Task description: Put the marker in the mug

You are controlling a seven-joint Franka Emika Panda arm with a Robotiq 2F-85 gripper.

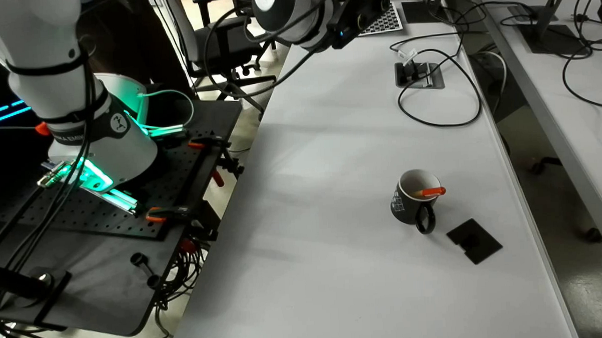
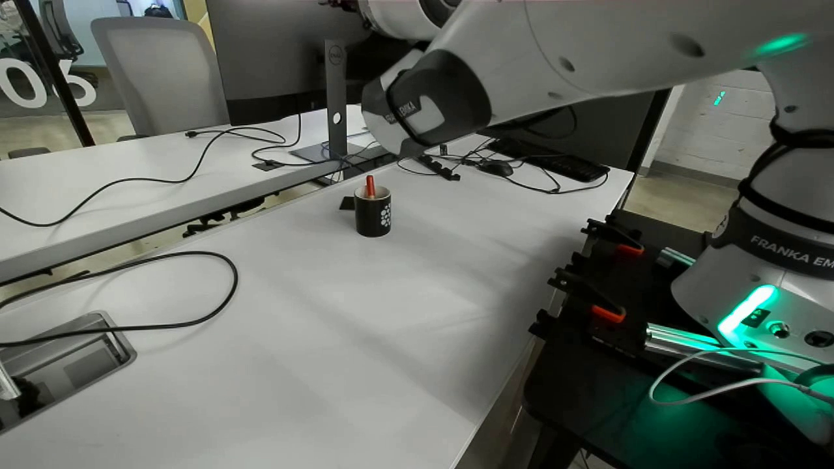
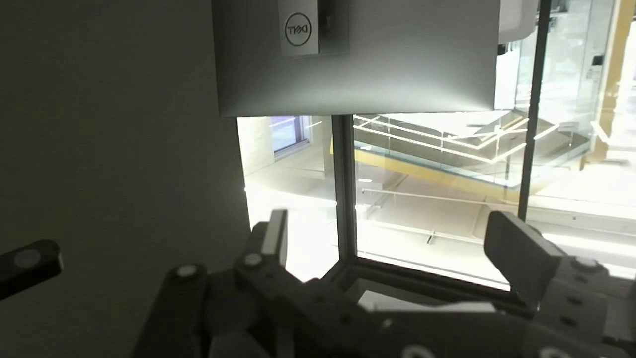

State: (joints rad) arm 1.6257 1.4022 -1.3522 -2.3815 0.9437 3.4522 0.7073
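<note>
The mug [image 1: 405, 209] stands upright on the white table, dark grey-black with a pale inside and its handle to the front in this exterior view. It also shows in an exterior view [image 2: 373, 218] with white print on its side. The red-orange marker [image 1: 434, 191] leans inside the mug, its end sticking out over the rim. The marker's red end also rises above the rim in an exterior view [image 2: 370, 185]. My gripper [image 3: 395, 238] is open in the wrist view, with nothing between its fingers. The arm is raised high, well away from the mug.
A flat black square [image 1: 475, 241] lies on the table [image 1: 304, 269] beside the mug. A black cable loop [image 1: 439, 124] and a table socket [image 1: 430, 77] lie farther along. A monitor back [image 3: 357, 84] and glass panes show in the wrist view.
</note>
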